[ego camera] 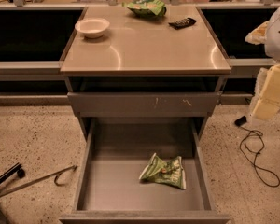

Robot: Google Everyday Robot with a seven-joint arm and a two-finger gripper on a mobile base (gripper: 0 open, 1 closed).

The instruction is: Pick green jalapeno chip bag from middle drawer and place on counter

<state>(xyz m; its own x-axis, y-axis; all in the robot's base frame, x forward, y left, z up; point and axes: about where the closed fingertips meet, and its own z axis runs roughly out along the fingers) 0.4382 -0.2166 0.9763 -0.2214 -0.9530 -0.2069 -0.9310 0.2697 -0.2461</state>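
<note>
The green jalapeno chip bag [163,171] lies crumpled and flat on the floor of the open middle drawer [98,185], right of centre. The drawer is pulled out toward me below the counter [144,45]. My gripper [267,94] hangs at the right edge of the view, beside the cabinet well above the height of the counter top. It is well above and to the right of the bag and touches nothing.
On the counter stand a white bowl [92,27] at the back left, a puffier green bag [146,7] at the back centre and a dark wrapper [182,23] at the back right. The scratched upper drawer front [144,104] is shut. A black cable [256,153] lies on the floor at the right and metal rods [32,181] at the left.
</note>
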